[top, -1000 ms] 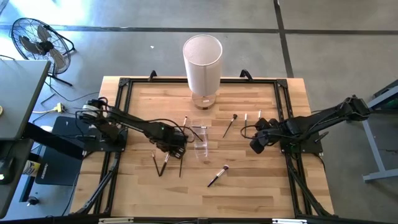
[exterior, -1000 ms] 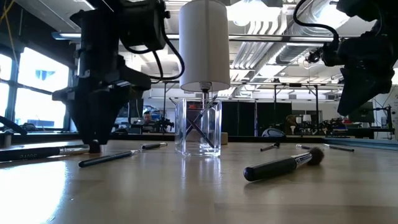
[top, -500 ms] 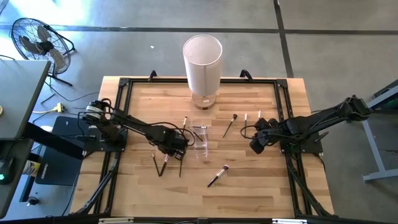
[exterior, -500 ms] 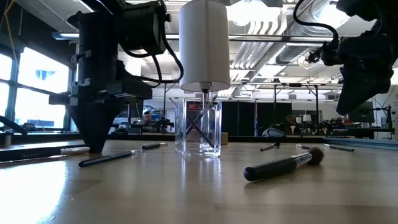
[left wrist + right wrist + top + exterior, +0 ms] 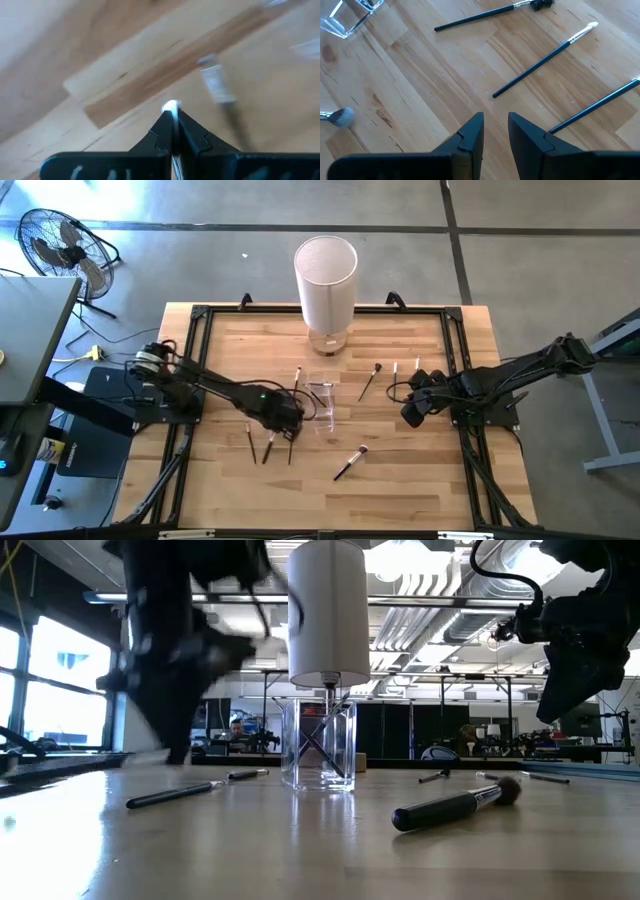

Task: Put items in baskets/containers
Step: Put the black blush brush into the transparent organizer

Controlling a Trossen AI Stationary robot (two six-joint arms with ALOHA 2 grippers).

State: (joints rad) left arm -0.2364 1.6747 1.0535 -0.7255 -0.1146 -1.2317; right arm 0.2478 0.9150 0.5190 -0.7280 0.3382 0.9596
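Both views blur left hand, apparently pinching a brush.

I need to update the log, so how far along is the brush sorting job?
Done: a couple of brushes stand crossed in the clear cup. In hand: the left gripper has its jaws shut, seemingly on a thin brush. Left: the big brush and several loose brushes around the cup; the right gripper waits open.
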